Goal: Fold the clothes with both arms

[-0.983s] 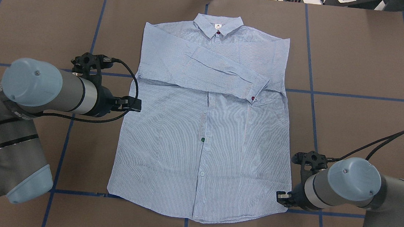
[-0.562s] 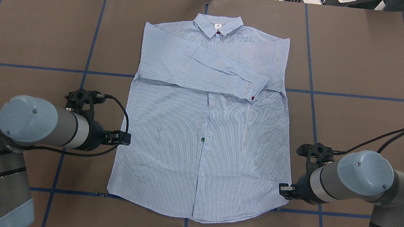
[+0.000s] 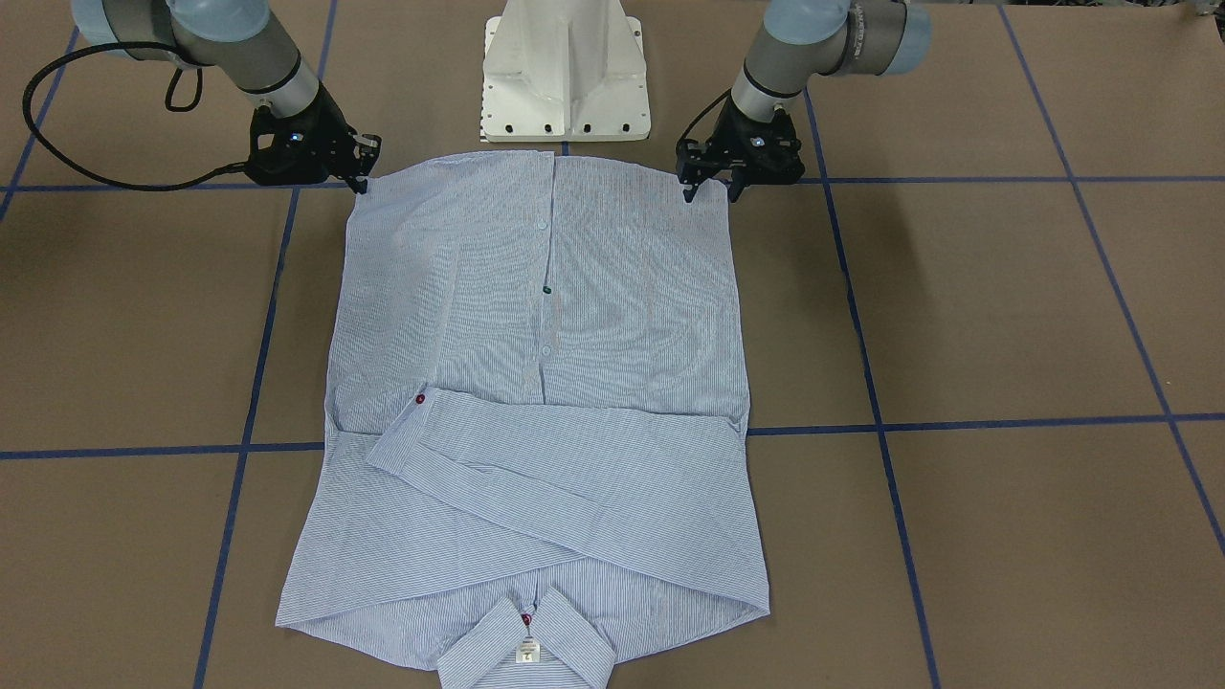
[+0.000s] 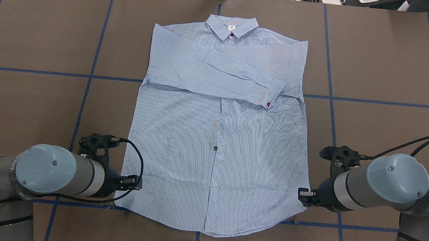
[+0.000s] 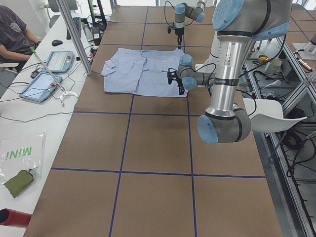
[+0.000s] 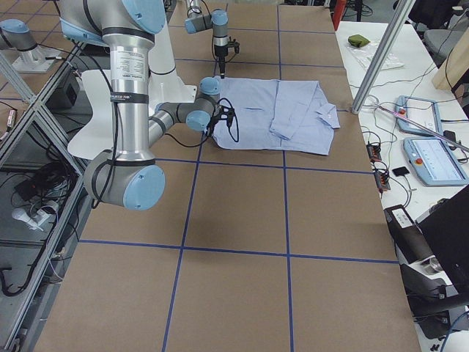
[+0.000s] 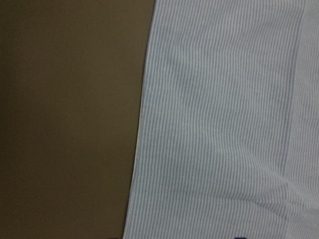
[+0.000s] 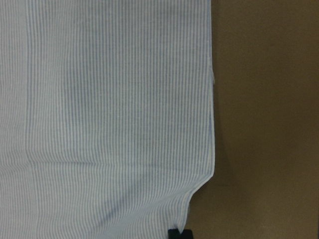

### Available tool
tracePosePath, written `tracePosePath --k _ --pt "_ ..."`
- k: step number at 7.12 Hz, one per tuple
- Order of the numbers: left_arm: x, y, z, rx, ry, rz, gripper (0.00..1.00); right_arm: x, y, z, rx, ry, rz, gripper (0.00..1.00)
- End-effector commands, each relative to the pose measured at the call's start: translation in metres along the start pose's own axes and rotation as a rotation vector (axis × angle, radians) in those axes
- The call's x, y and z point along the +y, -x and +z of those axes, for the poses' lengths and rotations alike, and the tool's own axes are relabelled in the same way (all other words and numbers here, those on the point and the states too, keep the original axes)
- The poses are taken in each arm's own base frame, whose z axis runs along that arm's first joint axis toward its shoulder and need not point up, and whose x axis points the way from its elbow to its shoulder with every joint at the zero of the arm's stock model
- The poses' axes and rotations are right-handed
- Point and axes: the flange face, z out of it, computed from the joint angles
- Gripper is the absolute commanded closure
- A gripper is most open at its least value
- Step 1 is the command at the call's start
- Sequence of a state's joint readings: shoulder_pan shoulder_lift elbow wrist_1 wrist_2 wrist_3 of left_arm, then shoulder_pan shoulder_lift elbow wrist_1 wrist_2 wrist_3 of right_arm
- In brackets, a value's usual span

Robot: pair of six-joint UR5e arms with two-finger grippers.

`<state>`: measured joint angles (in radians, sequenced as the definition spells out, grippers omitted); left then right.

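The light-blue striped shirt [image 4: 217, 136] lies flat and face up on the table, collar at the far side, with both sleeves folded across the chest [image 3: 545, 478]. My left gripper [image 4: 134, 183] is low at the shirt's side edge just above the hem's left corner, jaws open. On the opposite side my right gripper [image 4: 302, 194] is at the edge near the hem's right corner, also open. The front view shows the left gripper [image 3: 710, 189] and the right gripper [image 3: 362, 165] at those corners. Each wrist view shows striped cloth [image 7: 224, 124] [image 8: 109, 109] beside brown table.
The white pedestal base [image 3: 565, 77] stands just behind the hem. Brown table covering with blue tape lines [image 4: 329, 97] surrounds the shirt. A side bench with tablets [image 5: 59, 61], a metal post [image 5: 74, 34] and a seated person [image 5: 15, 34] lies beyond the far edge.
My left arm has moved down the shirt's left side toward the robot, from sleeve height to the hem corner. The right gripper has shifted slightly away from the robot along the right edge.
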<state>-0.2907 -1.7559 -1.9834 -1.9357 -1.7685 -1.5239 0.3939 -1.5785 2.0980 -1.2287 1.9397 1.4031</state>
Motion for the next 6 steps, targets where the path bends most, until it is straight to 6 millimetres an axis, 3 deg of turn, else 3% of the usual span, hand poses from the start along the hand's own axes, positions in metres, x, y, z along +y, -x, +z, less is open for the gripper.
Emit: tracePosePath --k 1,6 --pt "0.0038 0.0047 0.0040 -0.025 0.005 -0.007 0.35 -0.0006 0.0010 -0.0052 -0.008 -0.004 0.002 1.00" --pt "0.0034 0.0110 0.0125 -0.081 -0.012 -0.015 0.37 -0.0037 0.0004 -0.0095 -0.014 -0.002 0.008 1.00"
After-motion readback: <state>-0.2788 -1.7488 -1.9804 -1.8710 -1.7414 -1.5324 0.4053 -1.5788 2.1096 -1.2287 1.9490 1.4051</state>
